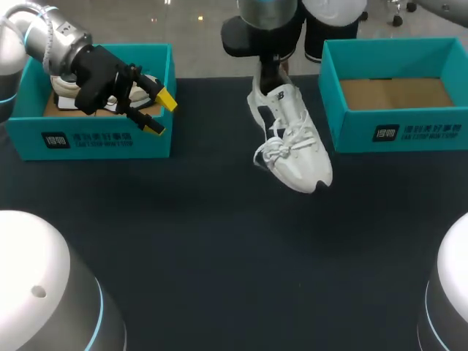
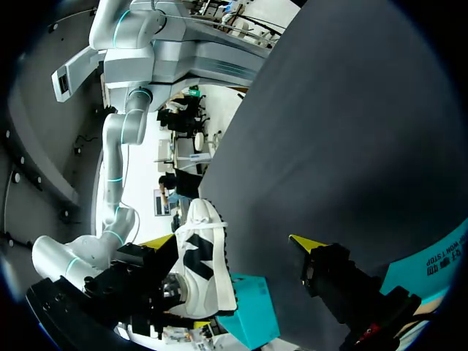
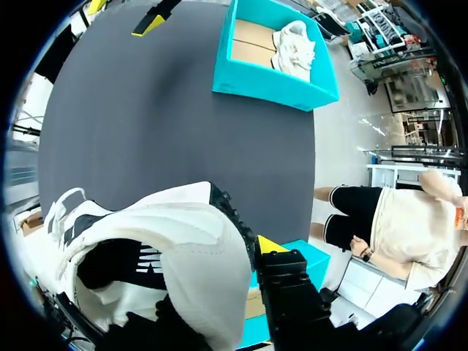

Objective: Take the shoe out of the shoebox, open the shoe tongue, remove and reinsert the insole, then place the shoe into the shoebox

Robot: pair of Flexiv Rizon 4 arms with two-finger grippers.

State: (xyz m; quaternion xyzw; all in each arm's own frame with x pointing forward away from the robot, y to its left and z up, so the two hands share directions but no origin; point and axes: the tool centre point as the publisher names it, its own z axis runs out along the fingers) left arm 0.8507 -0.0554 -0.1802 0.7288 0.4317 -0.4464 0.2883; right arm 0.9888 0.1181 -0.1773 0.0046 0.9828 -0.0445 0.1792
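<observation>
Head view: The left gripper (image 1: 159, 111) is released, fingers spread, over the front right corner of the left box (image 1: 88, 139). The right gripper (image 1: 272, 72) grasps the shoe (image 1: 292, 142) by its heel. The shoe hangs tilted, toe down, over the table (image 1: 219, 256) between the left box and the right box (image 1: 395, 131).

Left wrist view: The yellow tips stand wide apart, nothing between them. The shoe is well ahead.

Right wrist view: One yellow tip presses the shoe's heel; the other finger is hidden. Across the table, the left box holds a second shoe (image 3: 296, 45).
</observation>
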